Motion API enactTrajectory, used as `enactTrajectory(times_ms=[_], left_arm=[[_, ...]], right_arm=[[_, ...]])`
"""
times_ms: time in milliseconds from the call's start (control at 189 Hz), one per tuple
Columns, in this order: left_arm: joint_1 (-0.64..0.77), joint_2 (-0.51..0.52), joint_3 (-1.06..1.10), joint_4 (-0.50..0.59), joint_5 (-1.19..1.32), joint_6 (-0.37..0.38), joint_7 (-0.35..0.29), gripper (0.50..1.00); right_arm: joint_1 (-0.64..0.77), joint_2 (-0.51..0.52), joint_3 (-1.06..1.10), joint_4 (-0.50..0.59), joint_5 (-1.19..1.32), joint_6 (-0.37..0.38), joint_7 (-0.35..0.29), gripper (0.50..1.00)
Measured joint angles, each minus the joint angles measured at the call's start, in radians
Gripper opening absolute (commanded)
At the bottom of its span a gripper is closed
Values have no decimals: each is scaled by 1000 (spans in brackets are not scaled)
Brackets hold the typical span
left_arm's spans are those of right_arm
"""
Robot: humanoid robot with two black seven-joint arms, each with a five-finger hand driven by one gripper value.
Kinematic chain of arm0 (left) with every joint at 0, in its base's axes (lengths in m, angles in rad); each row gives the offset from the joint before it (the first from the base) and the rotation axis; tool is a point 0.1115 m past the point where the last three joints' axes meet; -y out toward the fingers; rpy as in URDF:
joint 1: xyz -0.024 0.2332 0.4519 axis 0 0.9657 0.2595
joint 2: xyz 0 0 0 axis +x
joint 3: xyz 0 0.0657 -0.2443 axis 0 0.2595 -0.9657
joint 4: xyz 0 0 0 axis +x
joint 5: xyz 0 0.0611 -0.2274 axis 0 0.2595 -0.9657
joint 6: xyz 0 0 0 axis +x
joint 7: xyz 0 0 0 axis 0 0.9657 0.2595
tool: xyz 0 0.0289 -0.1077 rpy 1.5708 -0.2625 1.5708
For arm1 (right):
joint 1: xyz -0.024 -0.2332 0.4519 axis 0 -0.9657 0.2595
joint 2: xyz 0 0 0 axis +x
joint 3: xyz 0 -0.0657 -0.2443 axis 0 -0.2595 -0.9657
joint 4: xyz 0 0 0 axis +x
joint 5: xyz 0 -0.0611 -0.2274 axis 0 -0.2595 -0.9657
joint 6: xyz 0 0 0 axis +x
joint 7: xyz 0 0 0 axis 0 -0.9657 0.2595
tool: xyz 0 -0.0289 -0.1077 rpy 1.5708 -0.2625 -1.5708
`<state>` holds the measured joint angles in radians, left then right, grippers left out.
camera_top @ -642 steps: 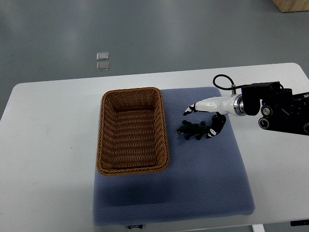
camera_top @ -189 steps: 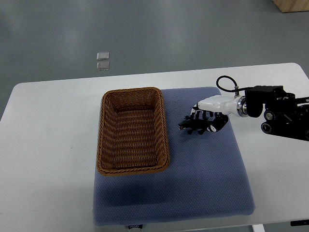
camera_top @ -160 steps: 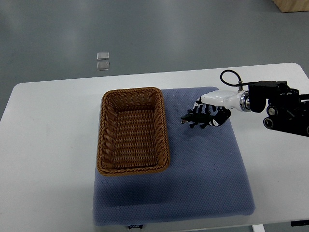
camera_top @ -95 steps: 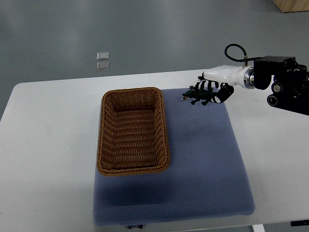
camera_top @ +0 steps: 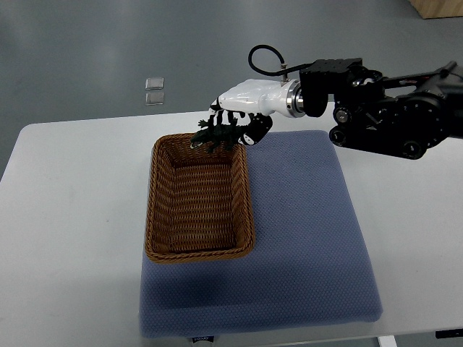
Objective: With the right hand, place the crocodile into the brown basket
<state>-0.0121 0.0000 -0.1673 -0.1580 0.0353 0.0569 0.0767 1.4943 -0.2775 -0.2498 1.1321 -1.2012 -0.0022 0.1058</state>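
Right hand (camera_top: 242, 114): white with dark fingertips, coming in from the right on a bulky black arm (camera_top: 383, 116); its fingers are curled down and closed round the crocodile, which it holds up clear of every surface
Crocodile (camera_top: 215, 135): small, dark green toy; it hangs in the hand's grasp over the far right corner of the basket, just at the far rim; its body lies roughly left to right, with its head poking out left of the fingers
Brown basket (camera_top: 150, 202): oblong wicker with an open top, its long side running near to far; it sits on the left part of the mat
Mat (camera_top: 311, 246): blue and textured, lying across the middle of the table; a small dark label shows at its near edge
Table (camera_top: 72, 217): white with rounded corners; it carries the mat and the basket
Cable (camera_top: 262, 59): black; loops up above the wrist, far side of the hand
Floor (camera_top: 87, 43): grey; two small clear squares (camera_top: 153, 92) lie on it beyond the table, left of the hand; the corner of a wooden box (camera_top: 438, 7) shows at the far right
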Motion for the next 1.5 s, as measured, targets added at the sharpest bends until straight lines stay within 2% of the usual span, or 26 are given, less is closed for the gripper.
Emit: enactTrajectory(times_ms=[391, 829, 983, 1020, 1078, 1141, 1210, 1294, 1500], left_arm=[[0, 0, -2, 0, 0, 0, 0, 1000], [0, 0, -1, 0, 0, 0, 0, 1000], [0, 0, -1, 0, 0, 0, 0, 1000], [0, 0, -1, 0, 0, 0, 0, 1000], [0, 0, -1, 0, 0, 0, 0, 1000], [0, 0, -1, 0, 0, 0, 0, 1000], [1, 0, -1, 0, 0, 0, 0, 1000], [0, 0, -1, 0, 0, 0, 0, 1000], [0, 0, -1, 0, 0, 0, 0, 1000]], right_arm=[[-71, 170, -4, -37, -13, 1, -2, 500], [-163, 208, -12, -132, -49, 2, -3, 502], [-172, 208, -14, -137, -52, 2, -3, 643], [-173, 208, -14, -138, -52, 2, -3, 664], [-173, 208, -14, -140, -52, 2, -2, 735], [-173, 207, -14, -141, -52, 2, -1, 764], [-173, 205, -13, -141, -50, 2, 0, 825], [-173, 203, -9, -140, -46, 3, 0, 850], [-173, 201, -6, -140, -39, 5, 0, 858]])
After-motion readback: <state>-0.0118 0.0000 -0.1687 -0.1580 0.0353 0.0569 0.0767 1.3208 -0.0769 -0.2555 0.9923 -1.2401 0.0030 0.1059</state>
